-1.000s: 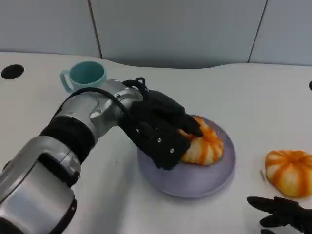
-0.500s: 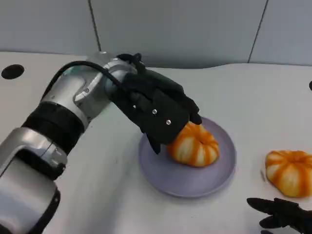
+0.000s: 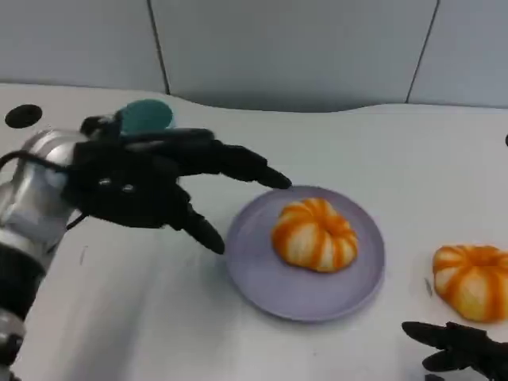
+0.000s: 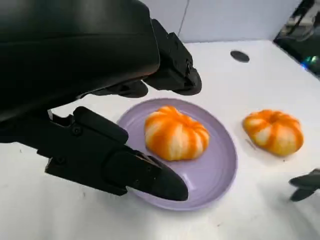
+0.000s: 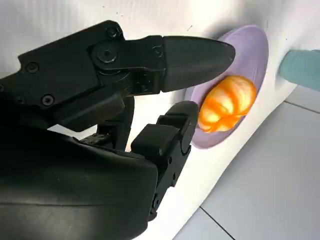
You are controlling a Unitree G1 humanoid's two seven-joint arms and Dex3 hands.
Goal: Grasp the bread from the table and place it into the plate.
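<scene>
The left robot hand [image 3: 139,186] hangs above the white surface [image 3: 143,317] with its fingers [image 3: 238,164] spread apart and nothing between them. It sits just off the rim of the purple plate [image 3: 262,278], on the side away from the right robot hand; one fingertip reaches toward the plate's far edge and another points at its near edge, and neither touches the bread. In the left wrist view, that hand's fingers [image 4: 130,170] frame the plate [image 4: 220,165] from either side, wide apart.

A round orange-and-white striped bread [image 3: 315,234] rests on the plate, slightly toward the back of it, just beyond the left robot hand's fingertips and clear of them. The left wrist view shows it [image 4: 175,134] sitting free on the plate.

A second bread of the same kind [image 3: 474,279] lies on the bare surface beside the plate, apart from its rim, just ahead of the right robot hand [image 3: 464,349]. That hand lies low at the near edge of the surface with its fingers spread and holding nothing; in the right wrist view its fingers [image 5: 190,57] are open too.

Behind the left robot hand a teal cup [image 3: 145,115] stands partly hidden by it.
</scene>
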